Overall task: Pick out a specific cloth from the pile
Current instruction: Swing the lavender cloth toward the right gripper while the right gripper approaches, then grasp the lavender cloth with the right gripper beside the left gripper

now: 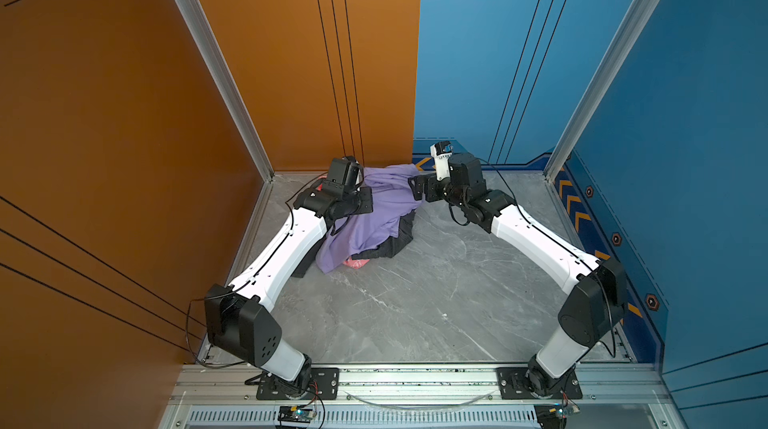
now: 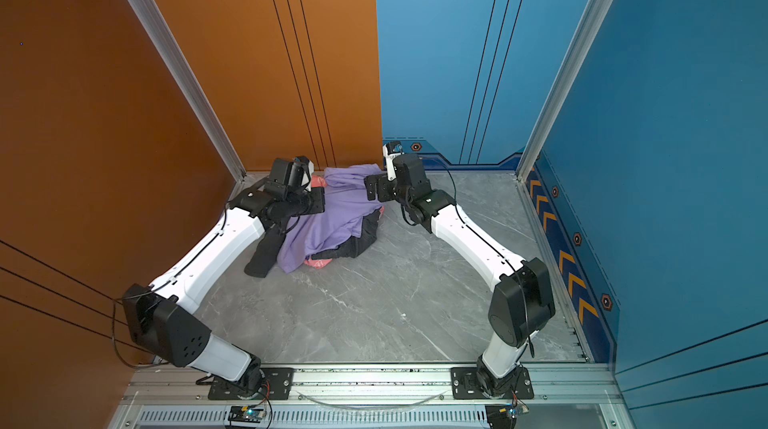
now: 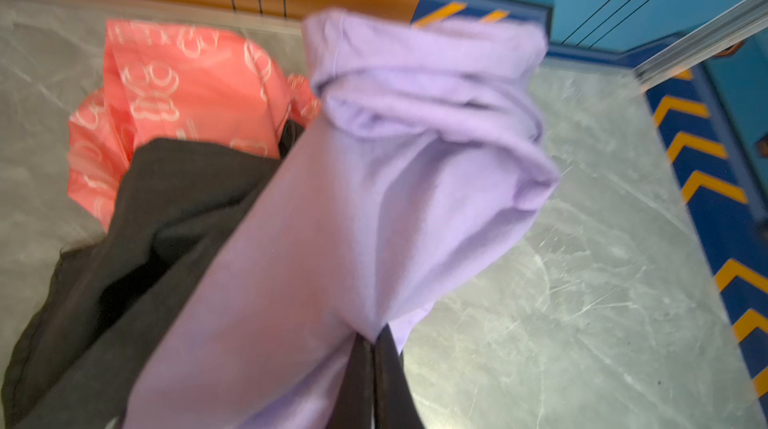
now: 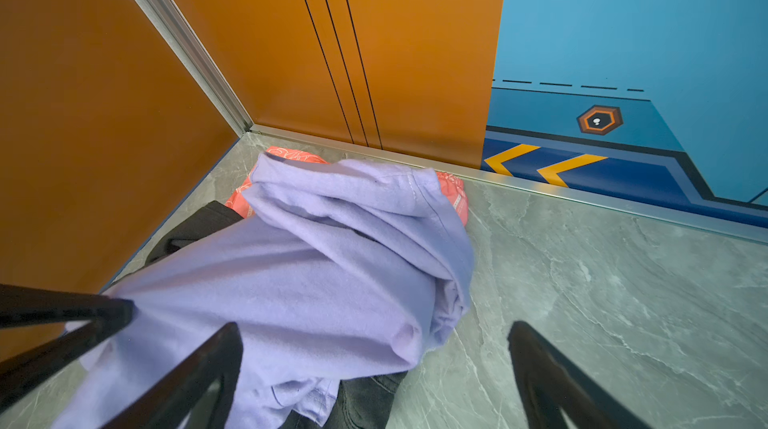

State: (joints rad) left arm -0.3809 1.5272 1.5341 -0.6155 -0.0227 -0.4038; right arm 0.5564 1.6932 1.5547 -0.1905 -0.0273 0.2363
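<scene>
Grey marble-look tabletop is taking up the lower middle of both top views, w/ orange wall panels at the back left and blue ones at the back right. The pile, a heap of soft garments, is sitting on the far part of the tabletop, left of centre, close to the back wall. The plain lavender soft cloth is lying on top of that pile, draping over most of it and hanging down its near side. A black/dark grey garment is poking out from under the cloth at the near edge and on the left side. A salmon-pink cloth w/ white print is showing at the back of the pile and as a small bit at the front. My left gripper is clenching a fold of the lavender cloth, and the fabric is running taut from that pinch. My right gripper is hanging w/ jaws spread wide at the pile's right edge, one finger over the lavender cloth and the other over bare tabletop. Can't tell if it's touching the fabric.
</scene>
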